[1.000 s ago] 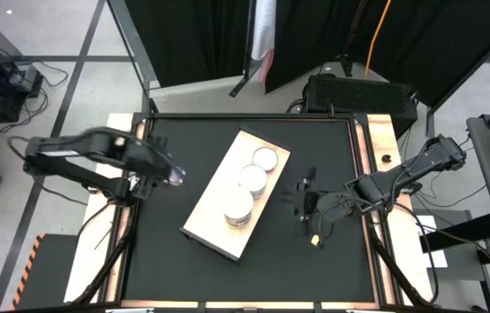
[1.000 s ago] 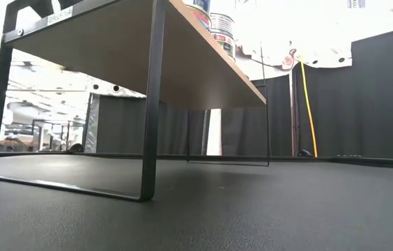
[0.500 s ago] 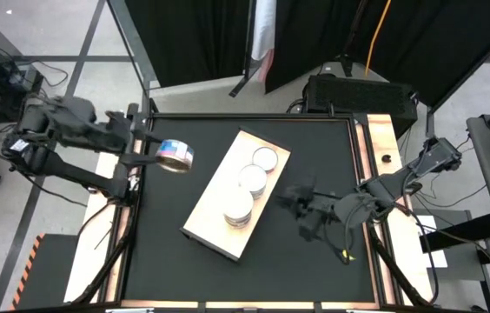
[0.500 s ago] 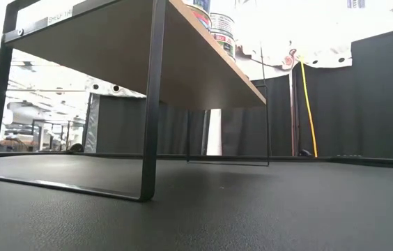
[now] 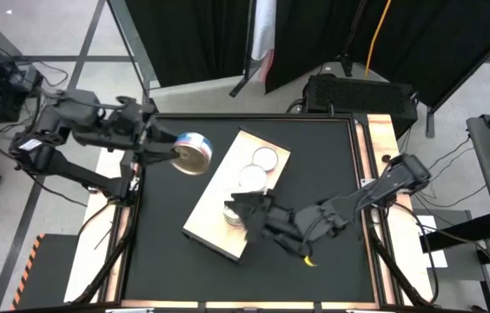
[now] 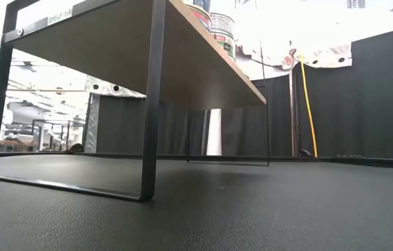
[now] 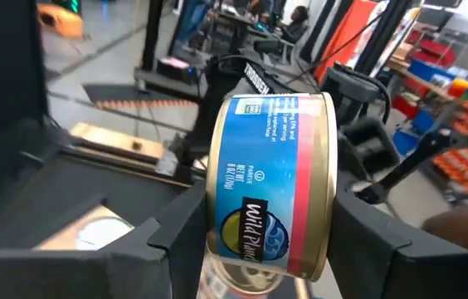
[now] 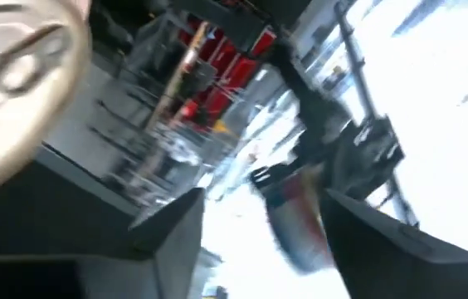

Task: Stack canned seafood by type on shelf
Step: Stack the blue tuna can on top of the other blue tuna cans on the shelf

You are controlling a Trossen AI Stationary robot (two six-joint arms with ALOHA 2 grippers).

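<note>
The shelf (image 5: 219,217), a pale board on black legs (image 6: 151,104), stands slantwise mid-table. On it are a single silver-lidded tin (image 5: 264,158) and two stacks of tins (image 5: 252,178) (image 5: 235,214). Their labels show over the board's edge in the low view (image 6: 221,28). My left gripper (image 5: 174,149) is high over the table's left part, shut on a blue-labelled tin (image 7: 271,183) with a golden end (image 5: 195,159). My right gripper (image 5: 248,207) reaches from the right to the near stack, fingers apart (image 8: 263,220). A lid (image 8: 10,75) shows blurred in its wrist view. My left gripper pinches the tin between its two fingers (image 7: 176,241), one on each flat end, near the rim (image 7: 214,208). The fingers come level from the table's left. The tin is lifted clear and tipped, its blue label toward the wrist. Whether my right gripper touches the near stack I cannot tell.
Bare black tabletop (image 5: 167,261) lies left of and in front of the shelf. Wooden side rails (image 5: 375,148) edge the table, and a black box (image 5: 362,91) sits beyond its far edge. Black curtains and stands are behind.
My left gripper has risen and gone toward the shelf with the tin, tipping it until its golden end shows from above. My right gripper has swung from the bare tabletop right of the shelf toward the left, onto the shelf's near stack, rolling over as it went.
</note>
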